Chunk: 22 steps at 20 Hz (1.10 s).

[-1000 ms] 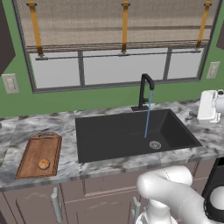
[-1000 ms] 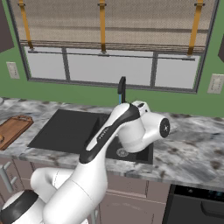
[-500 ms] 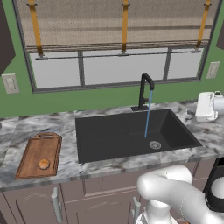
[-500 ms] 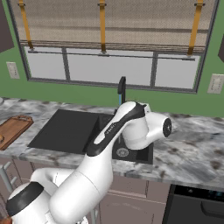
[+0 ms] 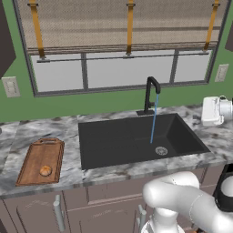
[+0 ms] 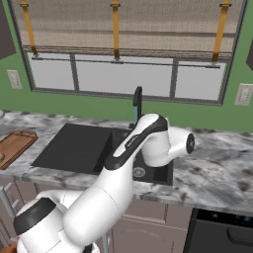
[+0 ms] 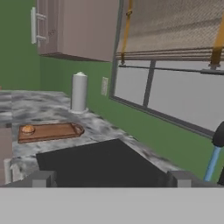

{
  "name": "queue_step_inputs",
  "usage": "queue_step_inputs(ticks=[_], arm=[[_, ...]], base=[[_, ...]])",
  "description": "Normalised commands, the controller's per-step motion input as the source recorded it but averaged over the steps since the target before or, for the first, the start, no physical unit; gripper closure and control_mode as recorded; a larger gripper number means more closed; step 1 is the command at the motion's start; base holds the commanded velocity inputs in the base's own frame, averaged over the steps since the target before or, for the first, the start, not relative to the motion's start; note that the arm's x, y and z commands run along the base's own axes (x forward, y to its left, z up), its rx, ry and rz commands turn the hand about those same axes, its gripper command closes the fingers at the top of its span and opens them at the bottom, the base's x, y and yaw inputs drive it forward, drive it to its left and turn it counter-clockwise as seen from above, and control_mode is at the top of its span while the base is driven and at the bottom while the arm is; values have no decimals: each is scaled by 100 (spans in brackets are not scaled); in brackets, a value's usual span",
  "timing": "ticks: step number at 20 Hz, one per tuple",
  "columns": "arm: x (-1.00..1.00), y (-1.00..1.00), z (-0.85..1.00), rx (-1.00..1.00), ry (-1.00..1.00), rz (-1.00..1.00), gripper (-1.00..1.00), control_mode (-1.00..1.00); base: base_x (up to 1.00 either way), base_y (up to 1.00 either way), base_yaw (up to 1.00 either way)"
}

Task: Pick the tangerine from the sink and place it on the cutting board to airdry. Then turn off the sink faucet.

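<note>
The tangerine (image 5: pixel 45 170) (image 7: pixel 28 129) lies on the reddish-brown cutting board (image 5: pixel 40 162) (image 7: pixel 48 131) (image 6: pixel 15 146), on the counter left of the sink. The black sink (image 5: pixel 136 141) (image 6: pixel 74 147) (image 7: pixel 100 164) holds only its metal drain (image 5: pixel 161 150). Water (image 5: pixel 154 120) (image 7: pixel 213 162) streams from the slim black sink faucet (image 5: pixel 151 93) (image 6: pixel 137 101). My gripper (image 7: pixel 111 179) is open with nothing between its fingers. It hovers to the right of the sink and looks left across the basin. The white hand (image 5: pixel 212 110) shows above the right counter.
A white paper towel roll (image 7: pixel 79 92) stands on the counter beyond the board. The window with its blind (image 5: pixel 127 27) spans the back wall, with outlets (image 5: pixel 10 86) at both sides. A dark dishwasher (image 6: pixel 222 232) sits under the counter, right of the sink. My arm (image 6: pixel 133 148) crosses over the sink's right part.
The hand has drifted slightly left toward the sink. The gripper stays open, the tangerine rests on the board and the water keeps running.
</note>
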Motion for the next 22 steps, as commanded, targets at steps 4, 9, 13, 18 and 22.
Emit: queue_step_inputs(ticks=[4, 9, 13, 18, 22], arm=[[5, 3, -13, 0, 0, 10, -100, -100], [15, 6, -7, 0, 0, 10, -100, -100], [24, 3, 0, 1, 0, 7, -100, -100], [23, 0, -2, 4, 0, 1, -100, -100], [24, 0, -7, 6, 0, 0, -100, -100]], base=[[0, 0, 0], [0, 0, 0], [0, 0, 0], [0, 0, 0], [0, 0, 0]])
